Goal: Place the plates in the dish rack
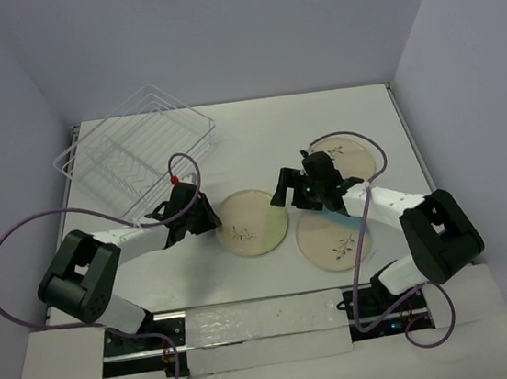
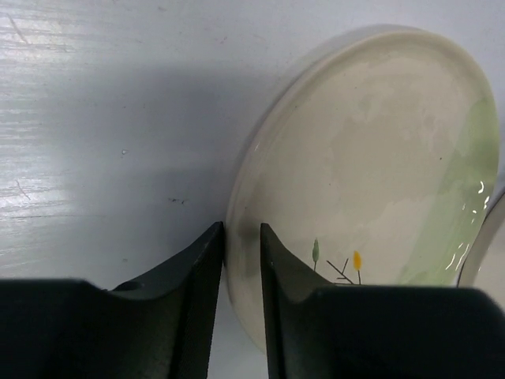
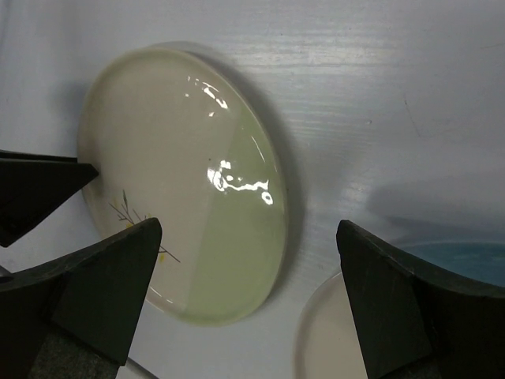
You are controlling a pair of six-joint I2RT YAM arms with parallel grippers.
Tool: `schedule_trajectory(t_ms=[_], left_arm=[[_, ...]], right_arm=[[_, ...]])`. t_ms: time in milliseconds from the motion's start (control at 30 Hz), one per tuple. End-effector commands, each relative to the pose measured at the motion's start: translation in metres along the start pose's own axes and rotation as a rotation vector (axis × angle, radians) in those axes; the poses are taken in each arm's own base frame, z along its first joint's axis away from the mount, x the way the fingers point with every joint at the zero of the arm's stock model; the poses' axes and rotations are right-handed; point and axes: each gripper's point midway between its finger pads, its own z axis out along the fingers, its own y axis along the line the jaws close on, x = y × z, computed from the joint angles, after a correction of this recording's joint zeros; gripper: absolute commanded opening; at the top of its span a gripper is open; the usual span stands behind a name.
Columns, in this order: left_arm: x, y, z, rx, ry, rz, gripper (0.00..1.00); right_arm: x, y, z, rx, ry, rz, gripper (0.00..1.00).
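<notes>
Fingers [image 2: 201,268] of the left gripper [image 2: 241,229] are straddling the nine-o'clock rim of the middle plate [image 2: 371,158], grip uncertain; the right gripper [image 3: 248,229] is hanging open. Pickup step; next likely needs firm pinching, then lifting toward the ten-o'clock dish rack [image 1: 137,148].

The site is presenting as a robotics laboratory test cell: a white table [image 1: 256,138] is sitting boxed in on three sides by plain lavender-grey walls [image 1: 216,37]. The left arm [image 1: 88,274] and the right arm [image 1: 435,236] are standing fixed at the table's near edge, with purple cables [image 1: 62,211] looping loose around them. Household ware, namely plates [image 1: 250,222] and a wire dish rack [image 1: 137,148], is lying directly on the bare tabletop.
</notes>
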Motion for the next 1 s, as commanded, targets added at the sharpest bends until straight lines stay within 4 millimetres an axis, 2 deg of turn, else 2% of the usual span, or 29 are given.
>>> schedule_trajectory(t_ms=[0, 100, 233, 400, 500, 667, 733, 833, 967], left_arm=[[0.02, 0.017, 0.002, -0.046, 0.047, -0.04, 0.28], [0.026, 0.021, 0.005, -0.062, 0.063, -0.041, 0.13], [0.029, 0.02, 0.008, -0.05, 0.076, -0.039, 0.01], [0.032, 0.022, 0.013, -0.06, 0.092, -0.039, 0.0], [0.035, 0.02, 0.014, -0.043, 0.101, -0.042, 0.0], [0.039, 0.017, 0.013, -0.015, 0.105, -0.053, 0.0], [0.04, 0.015, 0.012, 0.002, 0.106, -0.055, 0.0], [0.042, 0.008, 0.011, 0.042, 0.106, -0.051, 0.0], [0.04, 0.0, 0.008, 0.09, 0.092, -0.049, 0.0]], right_arm=[[0.015, 0.006, 0.003, -0.05, 0.05, 0.009, 1.0], [0.029, 0.001, 0.008, -0.048, 0.104, 0.026, 1.0], [0.04, -0.003, 0.014, -0.042, 0.149, 0.045, 1.0], [0.05, 0.004, 0.02, -0.082, 0.222, 0.047, 0.99], [0.048, 0.02, 0.019, -0.168, 0.229, 0.042, 0.97], [0.03, 0.063, -0.001, -0.373, 0.183, 0.021, 0.91], [0.017, 0.086, -0.015, -0.472, 0.148, 0.013, 0.89], [0.002, 0.108, -0.035, -0.563, 0.085, -0.01, 0.86], [-0.003, 0.115, -0.049, -0.594, 0.055, -0.022, 0.8]])
